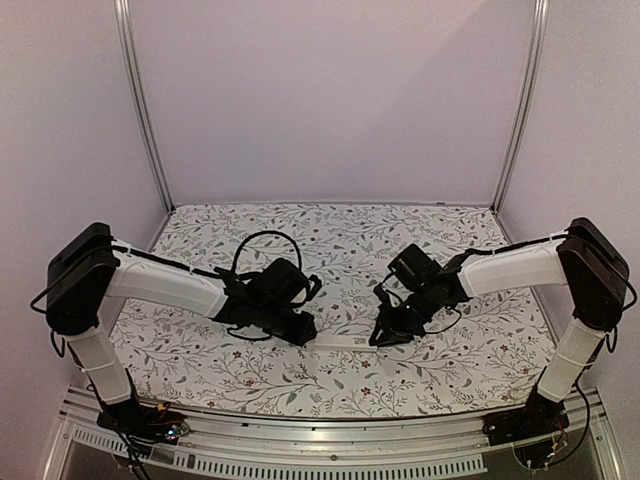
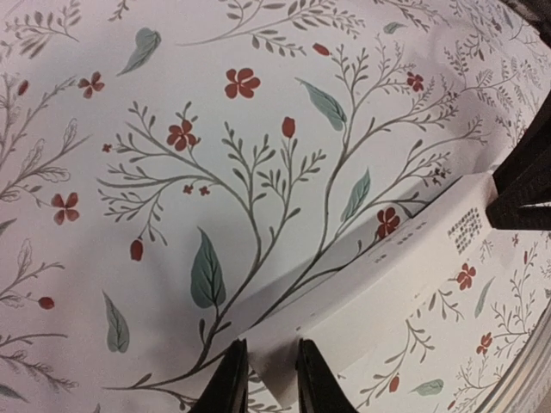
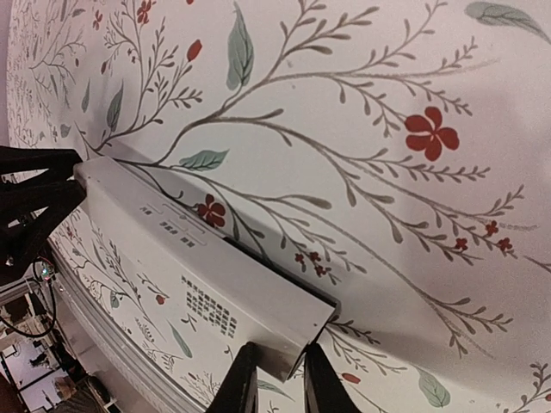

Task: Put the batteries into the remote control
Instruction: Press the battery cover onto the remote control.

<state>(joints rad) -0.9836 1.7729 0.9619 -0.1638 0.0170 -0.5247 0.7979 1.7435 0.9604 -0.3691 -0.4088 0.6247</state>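
Note:
The white remote control [image 1: 343, 342] lies lengthwise between my two grippers, just above the flowered tabletop. My left gripper [image 1: 303, 331] is shut on its left end; in the left wrist view the remote [image 2: 387, 275] runs off to the upper right from between my fingers [image 2: 231, 383]. My right gripper [image 1: 385, 335] is shut on its right end; in the right wrist view the remote [image 3: 198, 275] shows printed text and runs to the upper left from between my fingers [image 3: 320, 387]. The blue and orange-red batteries are out of view.
The flowered table cover [image 1: 330, 240] spreads all round. White walls and metal posts [image 1: 145, 110] close the back and sides. A metal rail [image 1: 330, 440] runs along the near edge.

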